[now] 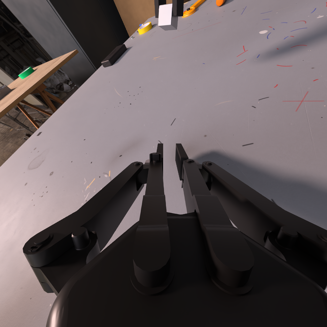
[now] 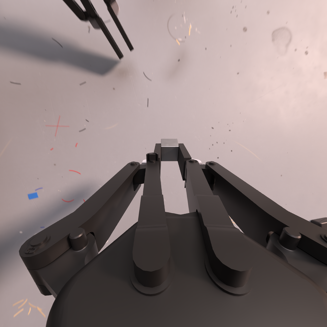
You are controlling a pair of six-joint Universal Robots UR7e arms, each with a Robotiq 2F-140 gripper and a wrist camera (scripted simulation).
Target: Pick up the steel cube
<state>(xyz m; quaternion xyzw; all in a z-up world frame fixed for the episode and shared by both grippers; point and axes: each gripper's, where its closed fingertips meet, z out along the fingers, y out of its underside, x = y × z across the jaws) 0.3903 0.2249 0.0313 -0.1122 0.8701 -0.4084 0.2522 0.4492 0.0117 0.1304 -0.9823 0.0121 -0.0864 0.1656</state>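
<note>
The steel cube (image 2: pixel 169 150) is small and grey-silver, and it sits clamped between the fingertips of my right gripper (image 2: pixel 169 152). The right gripper is shut on it and looks down at the grey table (image 2: pixel 247 99). I cannot tell whether the cube touches the table. My left gripper (image 1: pixel 169 147) hovers low over the same table (image 1: pixel 212 79), with its jaws drawn close, a narrow gap between them and nothing in it. The left gripper's fingers (image 2: pixel 115 42) also show at the top left of the right wrist view, apart from the cube.
At the table's far end are a yellow tape roll (image 1: pixel 145 28) and an orange cutter (image 1: pixel 190 10). A black bar (image 1: pixel 114 55) lies on the left edge. A wooden side table (image 1: pixel 44 74) with a green roll (image 1: pixel 26 72) stands beyond it.
</note>
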